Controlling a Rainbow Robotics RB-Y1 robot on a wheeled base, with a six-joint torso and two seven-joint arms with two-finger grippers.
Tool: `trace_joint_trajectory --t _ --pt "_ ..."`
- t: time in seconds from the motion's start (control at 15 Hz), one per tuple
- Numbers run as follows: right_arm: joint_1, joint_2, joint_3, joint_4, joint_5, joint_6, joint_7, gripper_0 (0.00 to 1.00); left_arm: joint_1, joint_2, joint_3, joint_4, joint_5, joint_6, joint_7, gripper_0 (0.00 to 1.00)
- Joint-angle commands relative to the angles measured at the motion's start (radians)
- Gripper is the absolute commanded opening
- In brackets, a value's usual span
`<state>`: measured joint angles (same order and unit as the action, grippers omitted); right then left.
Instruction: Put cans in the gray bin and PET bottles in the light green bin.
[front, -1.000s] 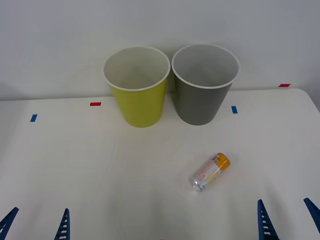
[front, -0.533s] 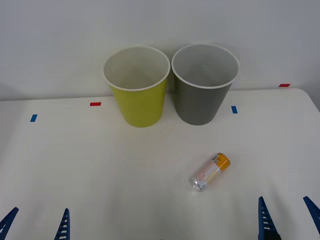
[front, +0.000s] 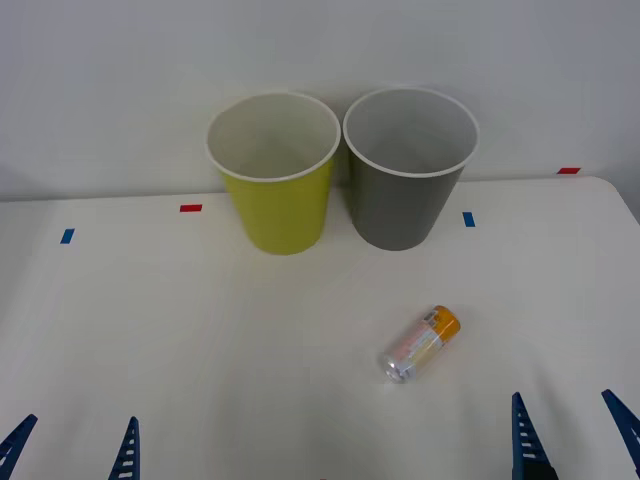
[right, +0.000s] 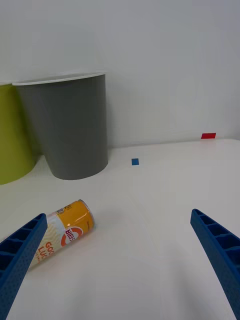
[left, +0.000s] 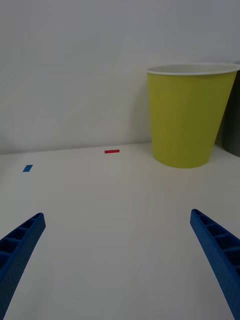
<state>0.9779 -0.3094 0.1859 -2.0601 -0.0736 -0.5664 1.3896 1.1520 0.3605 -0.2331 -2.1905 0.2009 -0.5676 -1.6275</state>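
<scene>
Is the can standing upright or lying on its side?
On its side: the can lies flat on the white table, orange end toward the gray bin.

Light green bin and gray bin upright side by side at table rear, green on the left, nearly touching. Can on its side in front of the gray bin, well apart from it.

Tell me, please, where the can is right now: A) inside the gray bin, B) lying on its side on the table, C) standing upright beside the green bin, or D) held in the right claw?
B: the can lies on its side on the table, in front of the gray bin.
</scene>
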Motion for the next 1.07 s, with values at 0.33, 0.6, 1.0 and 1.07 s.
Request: trace_joint_trajectory --t 0.33,0.6,1.0,1.07 --pt "-0.024 -0.008 -0.065 -0.301 -0.051 0.513 -0.026 1.0 0.0 0.0 0.0 0.0 0.0 0.0 0.0 1.0" --pt "-0.116 0.021 -0.134 -0.388 -0.069 0.8 -0.101 1.0 0.0 0.0 0.0 0.0 0.0 0.0 0.0 1.0" --pt "-0.324 -0.007 -0.126 -0.423 0.08 1.188 -0.4 1.0 0.0 0.0 0.0 0.0 0.0 0.0 0.0 1.0" --pt "-0.355 -0.01 -0.123 -0.423 0.077 1.237 -0.44 1.0 0.0 0.0 0.0 0.0 0.0 0.0 0.0 1.0"
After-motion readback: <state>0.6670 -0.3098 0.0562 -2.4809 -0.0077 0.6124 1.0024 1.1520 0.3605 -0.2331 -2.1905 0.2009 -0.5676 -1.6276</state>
